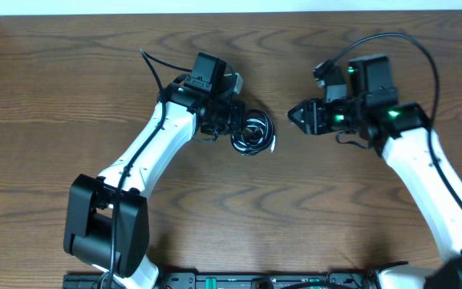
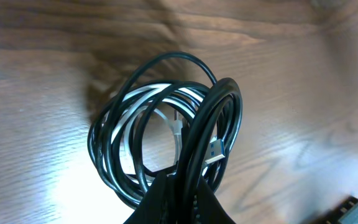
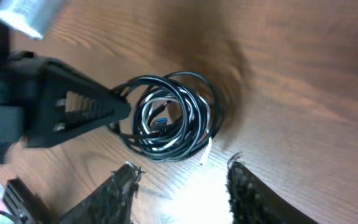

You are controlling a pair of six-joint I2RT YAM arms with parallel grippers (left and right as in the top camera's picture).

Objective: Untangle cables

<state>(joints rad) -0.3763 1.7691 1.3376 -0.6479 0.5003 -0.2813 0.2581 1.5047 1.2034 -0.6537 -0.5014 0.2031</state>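
Observation:
The cables (image 1: 253, 133) lie in one small coil at the table's middle: black cords wound with a white one. In the left wrist view the coil (image 2: 160, 134) shows a silver-white USB plug (image 2: 214, 151) inside the loops. My left gripper (image 2: 178, 193) is shut on the coil's black strands at its left side, as the overhead view (image 1: 229, 122) also shows. My right gripper (image 1: 297, 113) is open and empty, to the right of the coil. In the right wrist view its fingers (image 3: 179, 177) frame the coil (image 3: 169, 118), and a white plug tip (image 3: 205, 152) sticks out.
The wooden table (image 1: 70, 88) is bare around the coil. Thick black wires (image 1: 399, 40) loop from the right arm at the back right. The arm bases and a black rail (image 1: 263, 281) sit along the front edge.

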